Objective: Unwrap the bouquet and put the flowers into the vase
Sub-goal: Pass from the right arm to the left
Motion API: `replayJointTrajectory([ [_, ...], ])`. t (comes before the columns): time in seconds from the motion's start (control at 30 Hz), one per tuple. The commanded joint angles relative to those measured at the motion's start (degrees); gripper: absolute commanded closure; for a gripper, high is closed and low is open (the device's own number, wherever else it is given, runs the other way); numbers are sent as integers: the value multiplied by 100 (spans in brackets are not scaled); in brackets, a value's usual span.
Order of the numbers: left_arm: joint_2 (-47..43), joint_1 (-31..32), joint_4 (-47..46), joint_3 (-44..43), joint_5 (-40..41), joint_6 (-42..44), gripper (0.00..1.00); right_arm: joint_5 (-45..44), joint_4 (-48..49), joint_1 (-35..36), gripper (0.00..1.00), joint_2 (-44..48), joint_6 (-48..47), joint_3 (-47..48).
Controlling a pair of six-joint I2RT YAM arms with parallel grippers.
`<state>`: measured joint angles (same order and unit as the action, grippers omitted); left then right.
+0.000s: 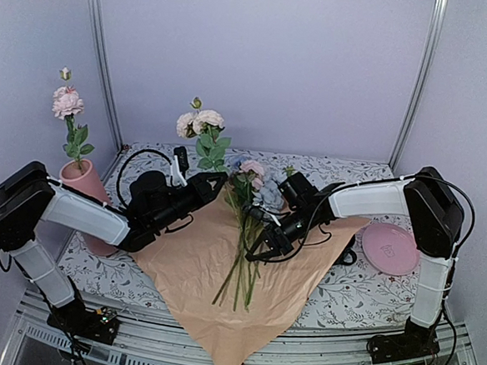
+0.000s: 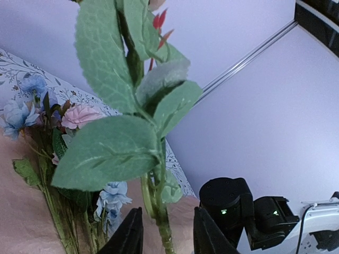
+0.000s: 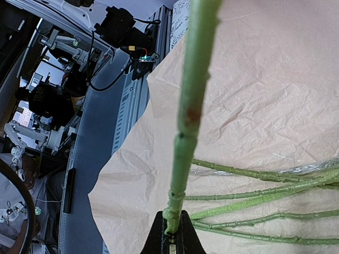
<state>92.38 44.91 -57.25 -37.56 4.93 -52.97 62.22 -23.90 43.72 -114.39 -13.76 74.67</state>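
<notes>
Nearest, the right end effector (image 3: 170, 226) is pinched tight on the cut foot of a long knobbly green stem (image 3: 186, 121). The stem runs away over the crinkled peach-orange wrapping paper (image 1: 191, 271), which is spread flat on the floral-patterned counter (image 1: 340, 299) with its near corner over the edge. On the paper just beyond lies the loose bundle of pink, blue and cream flowers (image 1: 242, 262), unwrapped. Further in, the left end effector (image 2: 167, 223) stands part-open, with a finger on each side of a leafy stalk and a gap at each flank, gripping nothing. A cream-pink double bloom (image 1: 202, 123) rises above it. This looks like a handover. The pinch should be firm enough that the stem cannot swivel, and the lift should clear the lying stems. The left fingers should back away along the stalk so they miss the leaves. The stem then goes foot-first into the tall matte pink vase (image 1: 82, 180) at the far left, where one pink rose (image 1: 66, 102) stands. I cannot tell whether both end effectors have the same stem. The left arm hides the vase's lower body, and neither wrist view shows its mouth.
</notes>
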Motion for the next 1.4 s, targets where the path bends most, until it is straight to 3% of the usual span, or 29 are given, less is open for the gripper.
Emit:
replayJointTrajectory([
  [0.0,52,-87,-249,-129,-132,36,71,2,96,41,100,190,-144,-58],
  [0.13,113,-142,-318,-148,-350,42,79,-12,67,40,100,168,-174,-49],
  [0.4,288,-200,-346,-202,-567,-169,79,-154,19,75,100,189,-289,-65],
  [0.73,161,-211,-491,-104,-642,-63,96,-136,10,79,100,95,-273,-34],
  [0.8,133,-215,-547,-69,-662,-33,99,-71,-93,81,94,66,-276,30],
  [0.9,89,-217,-602,-67,-744,-3,100,44,-264,48,77,67,-373,79],
  [1.03,-97,-202,-488,-80,-919,59,100,350,-404,-287,65,231,-518,81],
  [1.17,-581,-196,362,-319,-1235,605,100,521,-672,-869,62,350,-605,169],
  [1.37,-1495,-187,2834,-1059,-1113,1854,100,-67,-553,-1370,61,846,-920,-158],
])
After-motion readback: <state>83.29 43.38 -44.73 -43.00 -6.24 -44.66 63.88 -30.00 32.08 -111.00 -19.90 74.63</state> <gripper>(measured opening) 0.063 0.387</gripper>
